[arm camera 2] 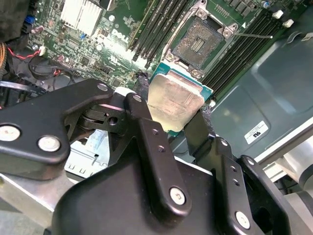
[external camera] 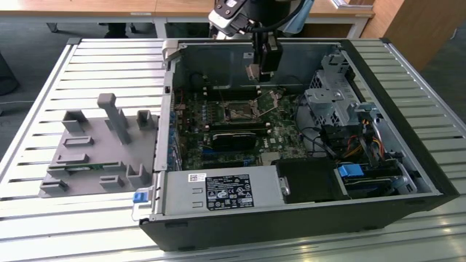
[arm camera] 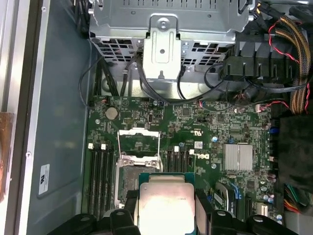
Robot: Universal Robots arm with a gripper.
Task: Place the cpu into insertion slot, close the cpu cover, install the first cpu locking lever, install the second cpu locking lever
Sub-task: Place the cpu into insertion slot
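A slatted metal tabletop carries an open computer case lying on its side, with a grey moulded fixture beside it toward the exterior view's left. The gripper hangs over the case's back part, above the green motherboard. In both wrist views its two black fingers are clenched on opposite edges of the cpu, which sits flat between them, its silver-grey top up and its rim showing past the fingertips; the chip is held in the air, clear of the board. Just beyond the fingertips lies the insertion slot, its dark centre bare, and in the first wrist view the held cpu overlaps the slot's near edge. The cpu cover is swung open on the slot's far side, green board showing through its cut-out. A thin metal lever sticks out beside the slot. Long black memory slots run along either side of it. Farther out from the fingers are a ribbed silver heatsink and, past the board's edge, a perforated metal drive cage with black cables looping beneath it.
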